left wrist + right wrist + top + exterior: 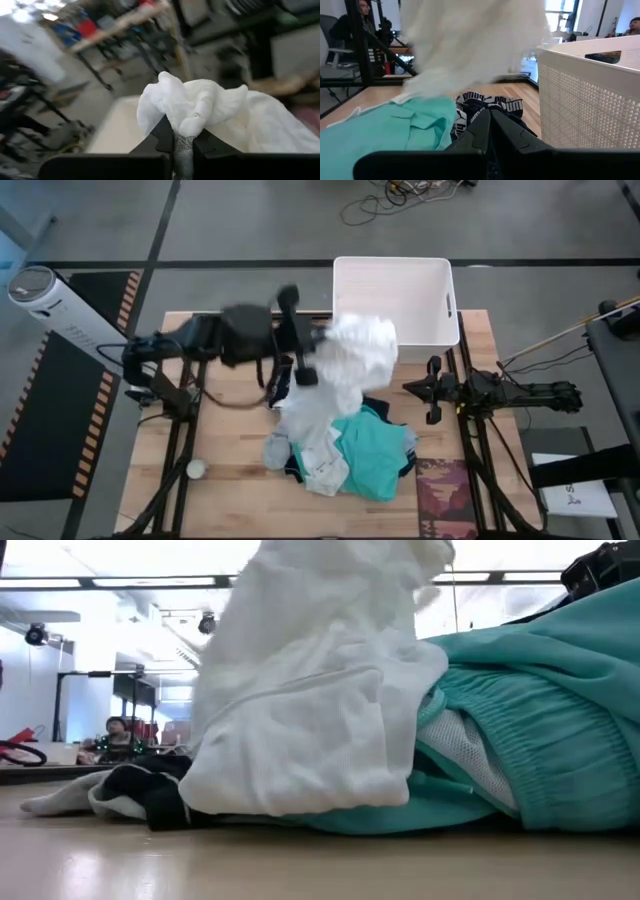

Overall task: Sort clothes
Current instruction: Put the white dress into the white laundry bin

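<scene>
The left end effector pinches the large white garment, lifting it beside the white bin with its lower part draped on the counter over the teal garment, while the right end effector waits nearby, fingers pressed together.

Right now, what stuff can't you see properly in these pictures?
- Low view: the white garment and teal garment hide the rest of the pile and the right end effector.
- High view: the white garment covers the clothes beneath it.
- Left wrist view: the room behind is blurred.
- Right wrist view: the bin's inside is hidden by its wall.
</scene>
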Controlling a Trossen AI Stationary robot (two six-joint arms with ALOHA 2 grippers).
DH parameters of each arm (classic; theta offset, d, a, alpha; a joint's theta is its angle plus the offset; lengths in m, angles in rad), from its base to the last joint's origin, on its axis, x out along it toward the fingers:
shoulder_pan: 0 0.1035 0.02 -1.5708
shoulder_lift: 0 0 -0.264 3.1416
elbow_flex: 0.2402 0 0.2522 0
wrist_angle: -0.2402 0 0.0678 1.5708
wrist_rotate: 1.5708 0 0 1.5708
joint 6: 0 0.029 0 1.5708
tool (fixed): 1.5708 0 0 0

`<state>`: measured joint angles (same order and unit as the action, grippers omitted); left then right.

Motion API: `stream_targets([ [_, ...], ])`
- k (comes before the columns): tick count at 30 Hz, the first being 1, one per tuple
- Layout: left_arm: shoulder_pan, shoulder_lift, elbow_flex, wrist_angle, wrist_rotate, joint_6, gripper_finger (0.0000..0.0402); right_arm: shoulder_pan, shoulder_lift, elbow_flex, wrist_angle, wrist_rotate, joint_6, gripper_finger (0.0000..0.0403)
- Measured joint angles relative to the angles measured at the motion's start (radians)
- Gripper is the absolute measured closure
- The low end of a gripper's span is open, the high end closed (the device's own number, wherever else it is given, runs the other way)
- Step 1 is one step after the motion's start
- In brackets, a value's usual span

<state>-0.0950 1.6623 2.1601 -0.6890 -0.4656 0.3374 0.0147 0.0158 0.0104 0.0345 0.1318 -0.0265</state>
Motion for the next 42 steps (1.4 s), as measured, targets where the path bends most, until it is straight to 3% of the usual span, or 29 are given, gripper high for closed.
stream_targets([
  [3,0.059,0.001,0.057,0.04,0.011,0.043,0.0401,0.0,0.0,0.0,0.0,0.0,0.0,0.0403],
  [14,0.277,0.004,0.097,0.295,0.292,0.036,0.0401,0.0,0.0,0.0,0.0,0.0,0.0,0.0403],
  [18,0.334,0.026,0.114,0.403,0.406,-0.001,0.0402,0.0,0.0,0.0,0.0,0.0,0.0,0.0403],
  [24,0.384,0.112,0.196,0.482,0.486,-0.03,0.0401,0.0,0.0,0.0,0.0,0.0,0.0,0.0403],
  [31,0.458,0.202,0.191,0.769,0.681,-0.242,0.0401,0.0,0.0,0.0,0.0,0.0,0.0,0.0403],
  [38,0.56,0.331,0.195,1.117,0.775,-0.543,0.0401,0.0,0.0,0.0,0.0,0.0,0.0,0.0403],
  [42,0.599,0.397,0.194,1.223,0.788,-0.65,0.0401,0.0,0.0,0.0,0.0,0.0,0.0,0.0403],
])
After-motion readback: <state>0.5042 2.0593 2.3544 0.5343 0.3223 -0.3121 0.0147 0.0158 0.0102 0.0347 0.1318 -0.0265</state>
